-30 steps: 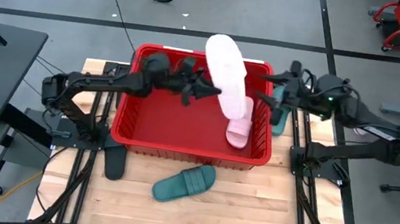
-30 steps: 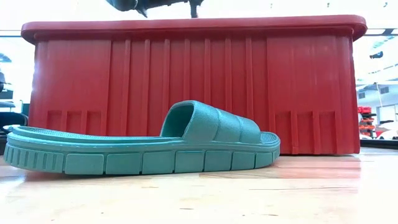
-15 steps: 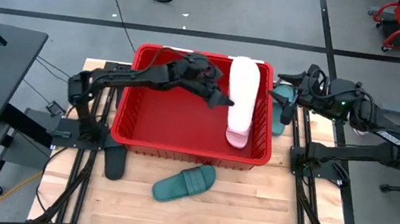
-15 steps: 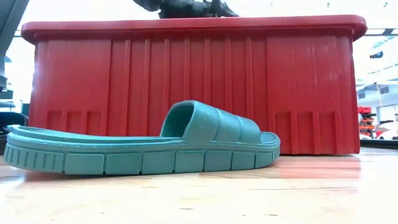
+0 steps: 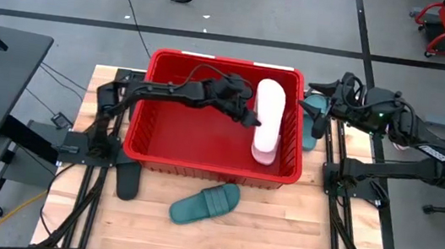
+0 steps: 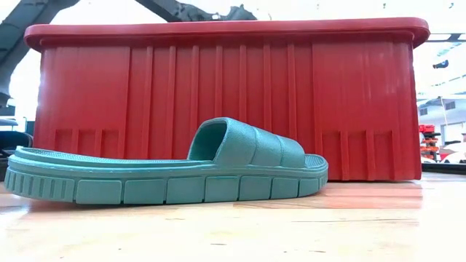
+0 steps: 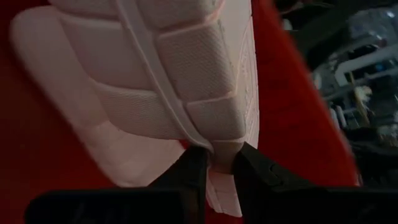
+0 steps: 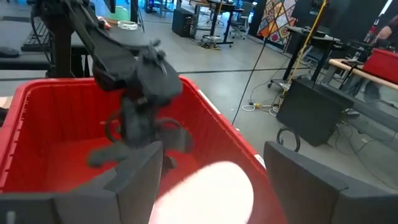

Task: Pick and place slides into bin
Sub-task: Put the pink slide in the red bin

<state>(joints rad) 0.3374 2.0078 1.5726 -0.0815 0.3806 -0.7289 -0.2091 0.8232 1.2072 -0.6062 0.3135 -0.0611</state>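
Observation:
The red bin (image 5: pixel 153 133) stands mid-table and fills the low view (image 6: pixel 218 102). My left gripper (image 5: pixel 250 118) reaches into it and is shut on a pale pink slide (image 5: pixel 267 117), which lies along the bin's right wall; its ribbed sole fills the left wrist view (image 7: pixel 161 74). My right gripper (image 5: pixel 320 109) hovers open and empty just outside the bin's right wall, over a teal slide (image 5: pixel 314 129). Another teal slide (image 5: pixel 206 203) rests sole-down on the table in front of the bin. It also shows in the low view (image 6: pixel 167 171). My left gripper pinches the side edge of the pink slide's sole (image 7: pixel 221 149) between its two fingers (image 7: pixel 186 177), about midway along the slide. The fingers come from the table's left, slanting down into the bin. The slide lies lengthwise along the right wall, sole toward the gripper.
A black slide (image 5: pixel 127 179) lies at the table's front left, beside the bin's corner. The bin's tall walls (image 5: pixel 213 170) surround my left gripper. Bare wood lies along the table's near edge (image 5: pixel 276 242).
My left gripper has gone down into the bin and toward its right wall with the pink slide. The slide was tilted high above the bin, its far end raised. That end has swung down and the slide now lies along the right wall. My right gripper drew back slightly toward the table's right.

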